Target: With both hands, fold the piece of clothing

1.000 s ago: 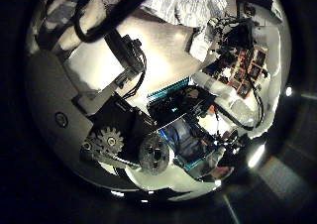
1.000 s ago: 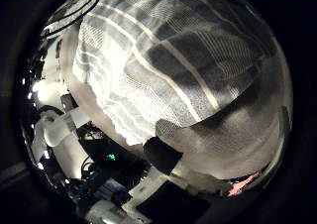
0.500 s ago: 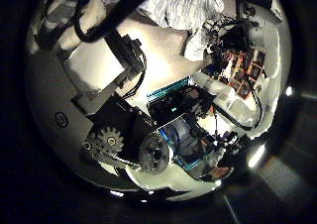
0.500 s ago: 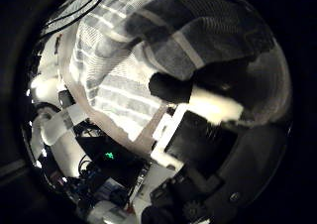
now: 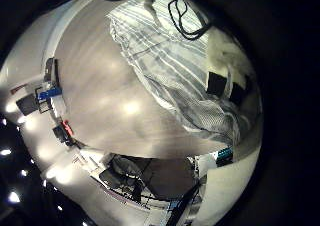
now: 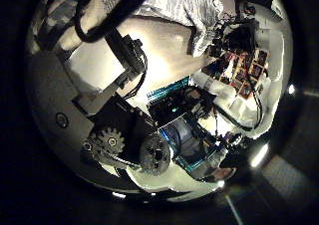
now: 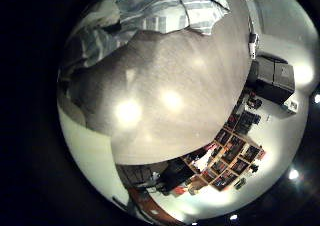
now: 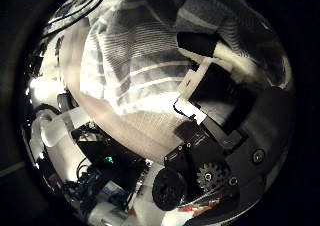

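On the table [image 5: 110,106], a striped piece of clothing [image 5: 190,81], lying rumpled and partly bunched, with a loose edge ending beside bare tabletop. Seen from the left little finger side palm view as a long heap of pale cloth with fine stripes, crossed by dark cables near one end. Seen again from the right little finger side palm view [image 7: 150,16], spread over the far part of the table [image 7: 170,106], the near part bare and lit by two bright reflections. Filling much of the right thumb side palm view [image 8: 140,76], hence close beneath that palm. Right hand [image 8: 215,71] over the clothing, its white and black fingers [image 8: 205,46] curled down onto the folds; cloth possibly pinched under the fingertips, though contact hidden by the fingers themselves, so grip not confirmed. Left hand [image 6: 150,135] visible as pale and black fingers at the clothing in the left little finger side palm view, and as its own body, gears and teal parts in the left thumb side palm view, the clothing [image 6: 184,4] showing at the edge of that view on the table [image 6: 169,51]. State of the left fingers: cannot tell.
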